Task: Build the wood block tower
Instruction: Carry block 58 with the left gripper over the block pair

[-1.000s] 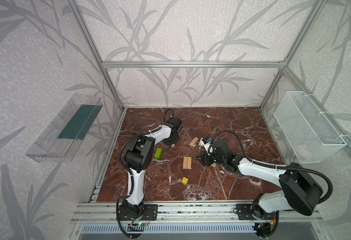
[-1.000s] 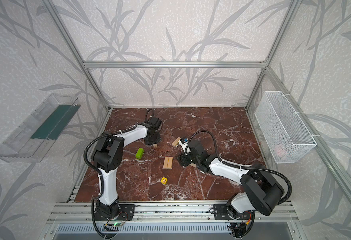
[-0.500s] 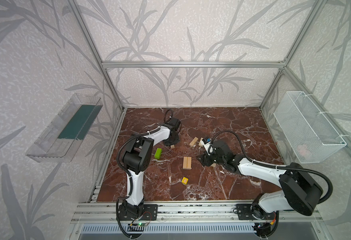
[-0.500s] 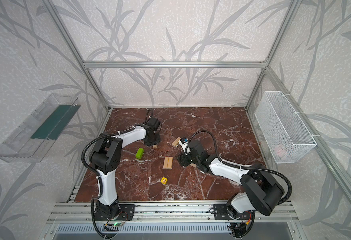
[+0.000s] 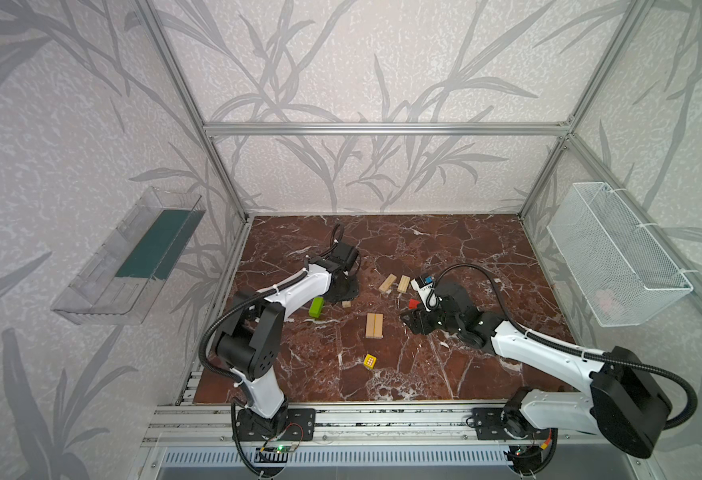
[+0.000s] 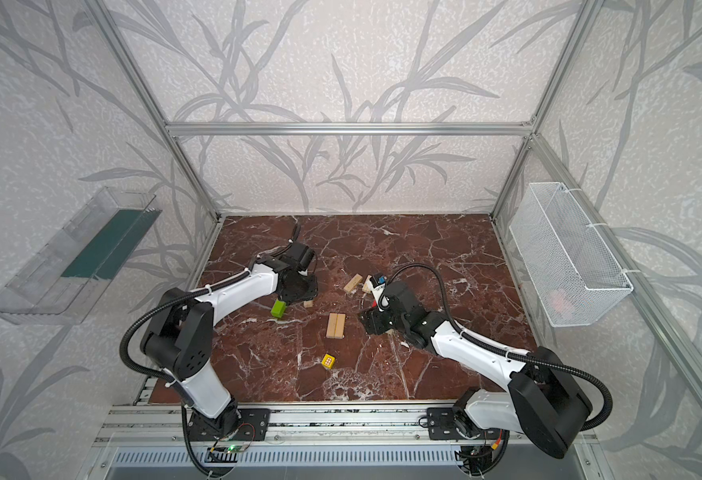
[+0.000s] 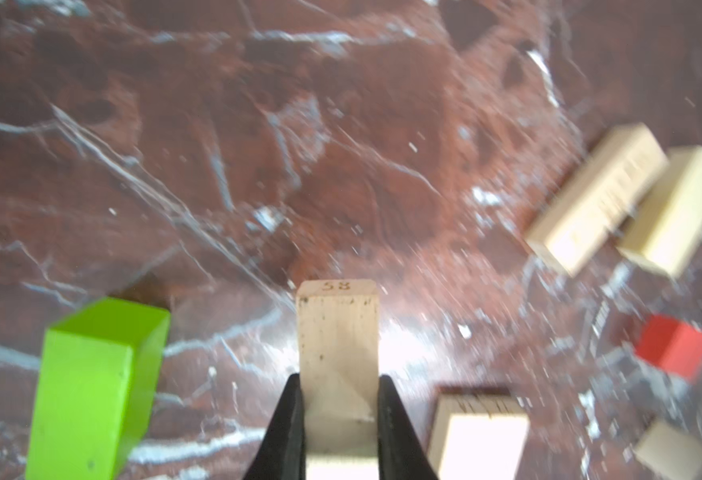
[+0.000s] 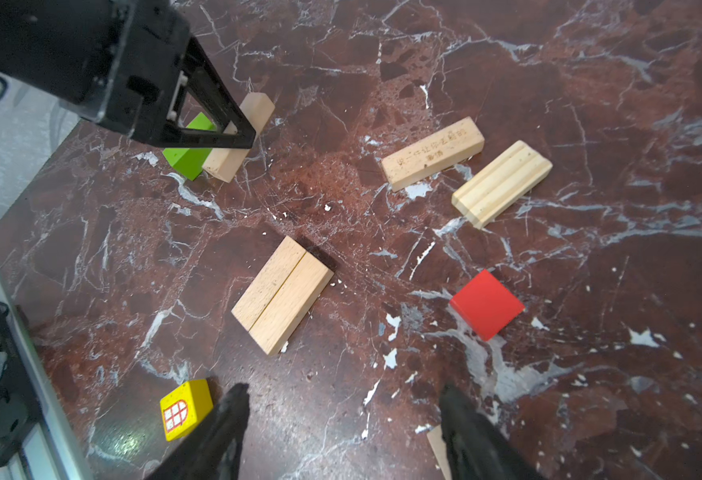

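Left wrist view: left tool (image 7: 338, 384) clamps a pale bar (image 7: 338, 328) (pencil-marked end); right tool (image 8: 343, 392) gapes.

Left tool (image 7: 339, 380) pinches a pale bar (image 7: 337, 332), its arm reaching low; right tool (image 8: 343, 392) hovers, jaws apart.

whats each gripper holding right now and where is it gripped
The left gripper is shut on a pale wood bar, pinching its two long sides at about mid-length. The right gripper is open and holds nothing.
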Motion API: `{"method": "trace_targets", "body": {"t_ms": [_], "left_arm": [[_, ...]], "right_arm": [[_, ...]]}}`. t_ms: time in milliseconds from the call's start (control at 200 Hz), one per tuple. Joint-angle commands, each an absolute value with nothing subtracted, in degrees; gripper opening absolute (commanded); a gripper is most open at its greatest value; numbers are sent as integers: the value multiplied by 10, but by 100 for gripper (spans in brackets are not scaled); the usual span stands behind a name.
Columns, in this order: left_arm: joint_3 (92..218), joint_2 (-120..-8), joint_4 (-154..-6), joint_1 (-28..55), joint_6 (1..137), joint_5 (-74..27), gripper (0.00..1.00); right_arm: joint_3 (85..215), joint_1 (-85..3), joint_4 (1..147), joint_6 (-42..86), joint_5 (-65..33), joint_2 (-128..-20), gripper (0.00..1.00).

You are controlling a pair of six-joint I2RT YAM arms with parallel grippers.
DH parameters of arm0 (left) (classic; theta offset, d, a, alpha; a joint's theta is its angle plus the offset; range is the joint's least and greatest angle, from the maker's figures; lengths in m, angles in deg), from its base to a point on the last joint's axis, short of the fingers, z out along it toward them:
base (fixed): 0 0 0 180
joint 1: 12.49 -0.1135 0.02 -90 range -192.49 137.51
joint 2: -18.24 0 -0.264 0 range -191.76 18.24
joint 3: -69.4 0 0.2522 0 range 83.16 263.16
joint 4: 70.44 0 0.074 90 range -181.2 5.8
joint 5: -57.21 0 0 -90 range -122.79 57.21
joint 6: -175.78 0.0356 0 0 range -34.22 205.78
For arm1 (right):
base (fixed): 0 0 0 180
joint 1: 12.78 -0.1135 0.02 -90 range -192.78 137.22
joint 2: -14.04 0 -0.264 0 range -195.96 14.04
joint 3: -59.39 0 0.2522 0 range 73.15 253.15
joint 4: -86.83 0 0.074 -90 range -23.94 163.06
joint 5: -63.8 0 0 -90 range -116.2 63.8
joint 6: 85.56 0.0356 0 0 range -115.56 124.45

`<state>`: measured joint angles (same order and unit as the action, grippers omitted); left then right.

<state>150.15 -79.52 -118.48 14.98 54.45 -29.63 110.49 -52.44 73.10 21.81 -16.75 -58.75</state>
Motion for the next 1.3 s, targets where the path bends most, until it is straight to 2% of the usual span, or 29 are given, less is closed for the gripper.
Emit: {"method": "trace_targets", "body": {"t_ms": [0,190,425,1170,1295], "left_arm": [[1479,-757,-1208,179,562,-290,0],[1466,-739,-1224,241,549,-320,0],[1463,-742,-1211,281,522,-348,0],[1476,-795,-1189,337,465,-397,0],[1468,-795,-1176,343,453,-376,0]], "right_arm": [[1083,-522,721,248,-138,-570,72],[1044,-522,769,259,-108,-568,72],[1017,-522,833,239,-83,-577,73],[1005,-522,895,247,-100,-601,73],[1002,-522,902,249,-96,-602,73]]}}
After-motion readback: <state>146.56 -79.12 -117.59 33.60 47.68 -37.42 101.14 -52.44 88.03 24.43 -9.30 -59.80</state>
